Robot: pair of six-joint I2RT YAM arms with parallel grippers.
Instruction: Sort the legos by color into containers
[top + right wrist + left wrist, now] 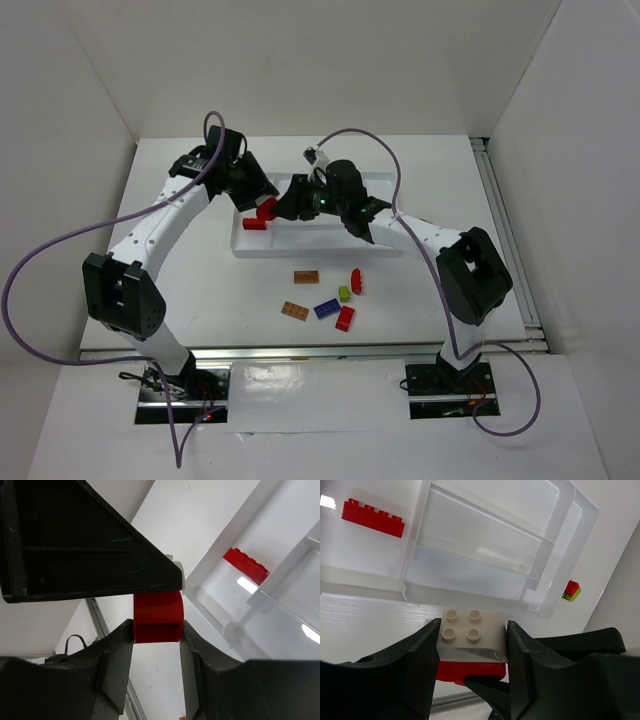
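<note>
My left gripper (pixel 472 637) is shut on a cream brick (pixel 472 630) that sits stacked on a red brick (pixel 470 670). My right gripper (pixel 156 632) is shut on that same red brick (pixel 157 615), just under the left gripper's finger. In the top view both grippers, left (pixel 258 198) and right (pixel 287 207), meet over the left end of the white tray (pixel 300 248), with the red brick (pixel 266 209) between them. A long red brick (pixel 254 225) lies in the tray's squarish left section; it also shows in the left wrist view (pixel 372 517) and the right wrist view (pixel 246 564).
Loose legos lie on the table in front of the tray: two brown-orange (pixel 306 277) (pixel 294 310), a blue-purple one (pixel 326 308), a lime green one (pixel 344 293), and two red ones (pixel 345 318) (pixel 356 281). The tray's long slots (pixel 480 535) hold nothing visible.
</note>
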